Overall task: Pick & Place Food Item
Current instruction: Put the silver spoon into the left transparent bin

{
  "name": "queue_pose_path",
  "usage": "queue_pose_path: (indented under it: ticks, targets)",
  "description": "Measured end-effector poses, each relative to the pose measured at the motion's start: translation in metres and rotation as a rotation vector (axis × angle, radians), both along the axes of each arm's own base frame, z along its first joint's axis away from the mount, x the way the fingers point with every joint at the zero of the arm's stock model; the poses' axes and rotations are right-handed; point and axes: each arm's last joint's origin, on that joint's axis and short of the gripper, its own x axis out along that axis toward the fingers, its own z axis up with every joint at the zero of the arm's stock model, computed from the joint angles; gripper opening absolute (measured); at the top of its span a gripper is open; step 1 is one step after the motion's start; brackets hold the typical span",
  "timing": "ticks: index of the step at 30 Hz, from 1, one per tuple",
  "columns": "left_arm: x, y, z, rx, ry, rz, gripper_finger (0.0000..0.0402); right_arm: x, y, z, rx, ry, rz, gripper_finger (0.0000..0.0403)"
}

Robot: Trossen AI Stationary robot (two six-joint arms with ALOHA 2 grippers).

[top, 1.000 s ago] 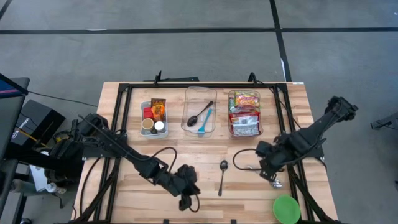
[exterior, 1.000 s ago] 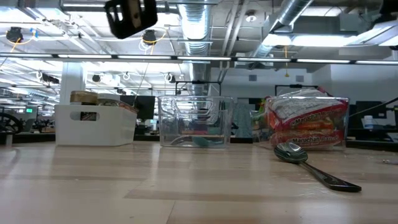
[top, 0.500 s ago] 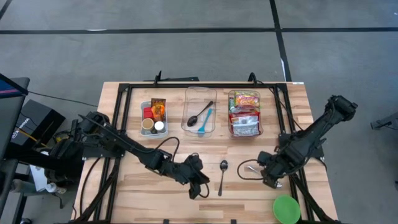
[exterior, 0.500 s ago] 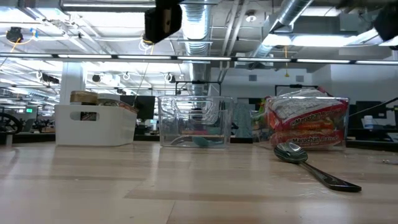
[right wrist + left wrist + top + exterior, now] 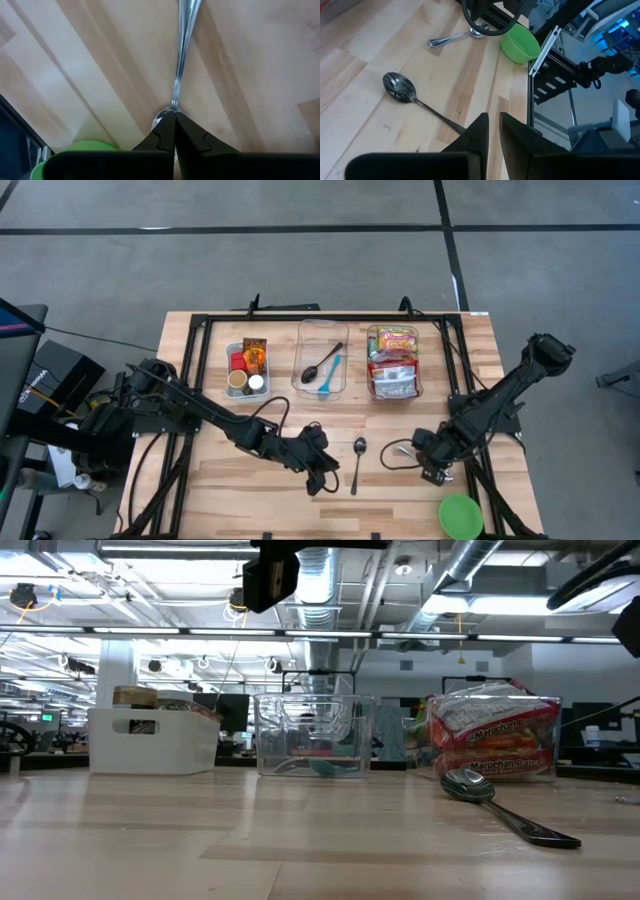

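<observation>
The food sits in two bins at the far side: a white bin (image 5: 246, 370) with jars and packets, and a clear bin (image 5: 393, 362) with noodle packs (image 5: 492, 735). My left gripper (image 5: 320, 476) hangs above the table next to a dark spoon (image 5: 357, 463), its fingers (image 5: 480, 132) a narrow gap apart and empty. It also shows in the low view (image 5: 270, 578), high over the table. My right gripper (image 5: 432, 470) is shut and empty. It hovers over the bowl end (image 5: 161, 119) of a second silver spoon (image 5: 182, 55) that lies flat on the table.
A clear middle bin (image 5: 322, 370) holds a black spoon and a blue utensil. A green bowl (image 5: 460, 516) stands at the near right corner and also shows in the left wrist view (image 5: 520, 42). Black frame rails (image 5: 190, 380) run along the table's sides.
My left gripper has gone toward the table's right and far edges and now hangs next to the dark spoon. My right gripper has gone a little toward the near edge, over the silver spoon. Both spoons lie where they were.
</observation>
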Motion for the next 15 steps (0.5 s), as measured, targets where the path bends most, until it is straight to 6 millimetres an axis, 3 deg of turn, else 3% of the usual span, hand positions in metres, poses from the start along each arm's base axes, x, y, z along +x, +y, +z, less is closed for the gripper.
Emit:
queue_pose_path:
  ticks: [15]
  targets:
    - [0.0000, 0.0000, -0.0001, 0.002, 0.001, -0.001, 0.0040, 0.0064, -0.0041, 0.0002, -0.029, -0.048, -0.086, 0.0110]
